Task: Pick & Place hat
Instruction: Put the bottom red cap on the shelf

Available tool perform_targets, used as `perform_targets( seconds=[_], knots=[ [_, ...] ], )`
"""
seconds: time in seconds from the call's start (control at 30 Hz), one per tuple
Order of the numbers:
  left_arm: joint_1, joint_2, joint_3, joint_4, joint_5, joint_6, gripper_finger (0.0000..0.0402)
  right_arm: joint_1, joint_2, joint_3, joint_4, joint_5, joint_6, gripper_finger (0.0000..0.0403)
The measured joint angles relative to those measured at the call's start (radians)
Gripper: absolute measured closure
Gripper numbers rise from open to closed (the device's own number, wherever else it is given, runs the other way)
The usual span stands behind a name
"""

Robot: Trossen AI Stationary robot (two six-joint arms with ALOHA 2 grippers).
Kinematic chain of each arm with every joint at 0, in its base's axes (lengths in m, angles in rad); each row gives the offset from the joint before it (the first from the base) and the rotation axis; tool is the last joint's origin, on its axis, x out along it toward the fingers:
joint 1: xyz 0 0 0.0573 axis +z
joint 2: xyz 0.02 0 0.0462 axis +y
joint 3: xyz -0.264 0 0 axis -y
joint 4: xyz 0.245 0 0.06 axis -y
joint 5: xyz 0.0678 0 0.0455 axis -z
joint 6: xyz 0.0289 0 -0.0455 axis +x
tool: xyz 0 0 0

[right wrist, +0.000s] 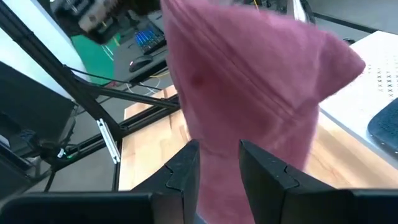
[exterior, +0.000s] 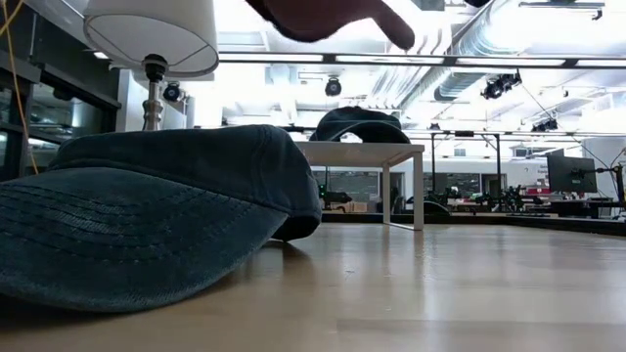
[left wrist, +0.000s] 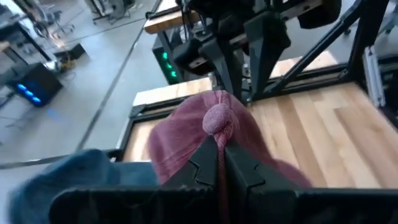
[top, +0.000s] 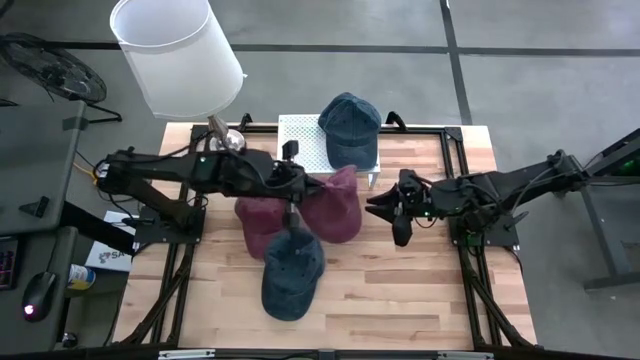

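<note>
A maroon hat [top: 330,210] hangs above the table's middle, with my left gripper [top: 291,195] shut on it; the low view shows it [exterior: 328,18] well clear of the tabletop. My right gripper [top: 372,207] stands open at the hat's right edge. In its wrist view the maroon cloth [right wrist: 249,81] fills the gap between the fingers [right wrist: 219,155]; I cannot tell whether they touch it. One blue hat [top: 292,272] lies on the table by its brim and rim. Another blue hat [top: 350,125] sits on a small white stand [top: 300,140]. My left gripper pinches the maroon hat's crown beside its top button [left wrist: 217,121] between its two fingers [left wrist: 193,168]. The fingers come from the table's left, slanting slightly down. The hat hangs slack around and below them, lifted clear of the table.
A lamp with a white shade [top: 175,55] stands at the far left corner, its shade above the table's edge. Bare wood [top: 400,290] lies at the near right. Black frame rails [top: 470,270] run along the table's sides.
</note>
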Motion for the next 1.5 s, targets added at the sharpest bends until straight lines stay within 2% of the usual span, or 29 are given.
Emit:
perform_targets(
  seconds=[0.13,0.23,0.97,1.27,1.5],
  knots=[
    [0.036,0.002,0.061,-0.100,-0.014,0.030,0.0398,-0.001,0.002,0.000,0.000,0.009,0.000,0.0300],
    [0.085,0.001,0.107,-0.143,0.031,0.037,0.0399,-0.001,0.002,0.000,0.000,0.011,0.000,0.0300],
    [0.512,0.017,0.125,-0.155,0.554,0.159,0.0399,-0.001,0.002,0.000,0.000,0.046,-0.006,0.0300],
    [0.611,0.071,0.125,-0.159,0.712,0.190,0.0399,-0.001,0.002,0.000,0.000,0.095,-0.006,0.0300],
    [0.618,0.070,0.125,-0.136,0.730,0.152,0.0399,0.000,0.002,0.000,0.000,0.111,-0.006,0.0300]
  ],
)
